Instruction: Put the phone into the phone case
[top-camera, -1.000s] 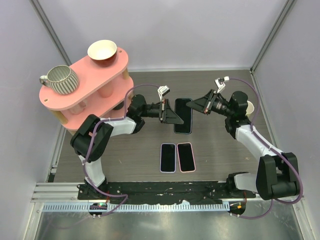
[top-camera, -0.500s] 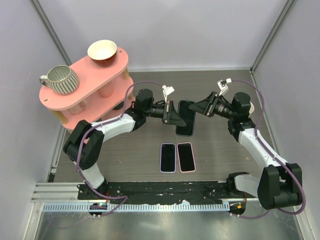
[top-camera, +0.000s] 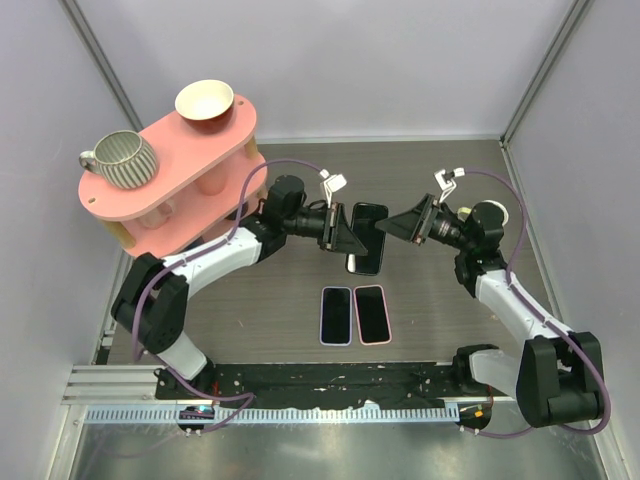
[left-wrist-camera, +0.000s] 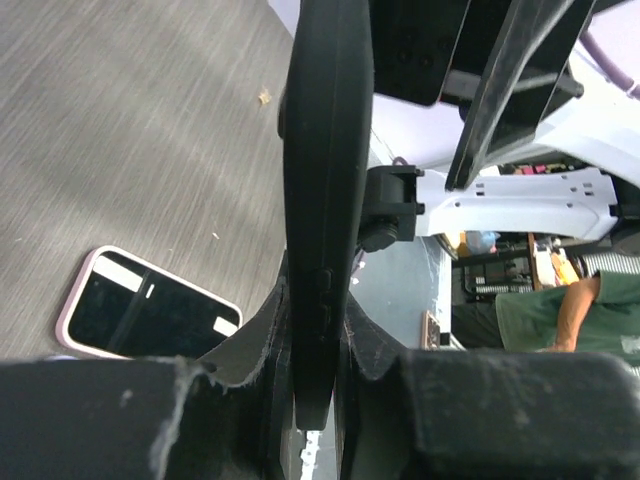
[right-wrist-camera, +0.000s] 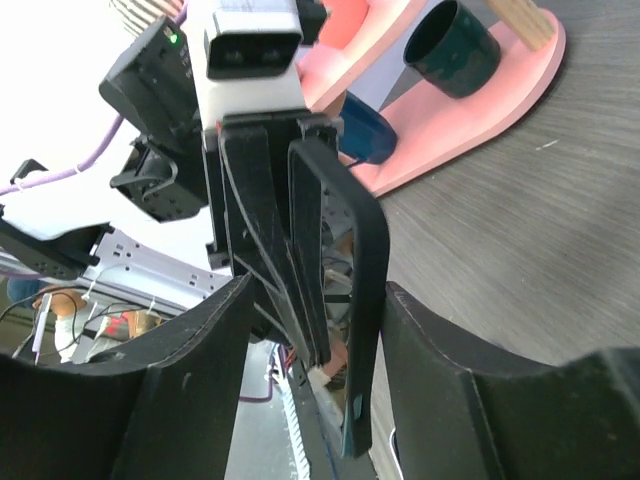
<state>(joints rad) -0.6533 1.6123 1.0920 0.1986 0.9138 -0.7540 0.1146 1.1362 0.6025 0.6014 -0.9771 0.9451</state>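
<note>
Above the table's middle hangs a dark phone in a black phone case (top-camera: 368, 240), tilted. My left gripper (top-camera: 347, 235) is shut on its left edge. In the left wrist view the case (left-wrist-camera: 320, 200) stands edge-on, pinched between the left gripper's (left-wrist-camera: 318, 400) jaws. My right gripper (top-camera: 395, 226) faces it from the right, open. In the right wrist view the case (right-wrist-camera: 365, 300) stands between the right gripper's (right-wrist-camera: 320, 290) spread jaws, against the right one and apart from the left one. Two dark layers meet at its top and gap lower down.
Two phones lie side by side on the table, one purple-rimmed (top-camera: 336, 315), one pink-rimmed (top-camera: 372, 314). A pink shelf (top-camera: 170, 185) at the back left carries a striped mug (top-camera: 122, 158) and a bowl (top-camera: 205, 100). A pale yellow cup (top-camera: 500, 215) stands behind the right arm.
My right gripper has opened from shut and drawn slightly toward me. My left arm has stretched further out, and the phone case in it has shifted a little and tilted.
</note>
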